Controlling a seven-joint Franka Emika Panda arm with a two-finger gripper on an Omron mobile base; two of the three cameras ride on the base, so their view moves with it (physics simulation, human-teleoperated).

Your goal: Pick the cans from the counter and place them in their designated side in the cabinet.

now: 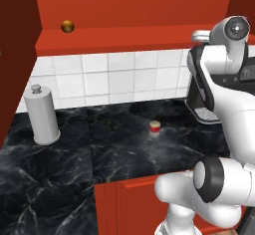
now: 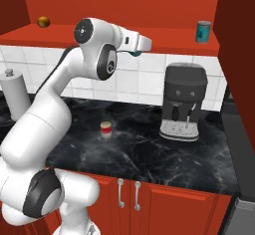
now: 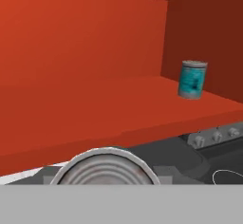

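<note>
Teal ridged-top can clamped in end effector, near flat red cabinet shelf.

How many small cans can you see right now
3: a teal can on the red cabinet shelf at right, a red can on the black marble counter, one silver-topped in the gripper.

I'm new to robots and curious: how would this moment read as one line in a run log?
claw: shut on teal can, raised at cabinet shelf | second teal can: upright, shelf right end | red can: on counter
</note>
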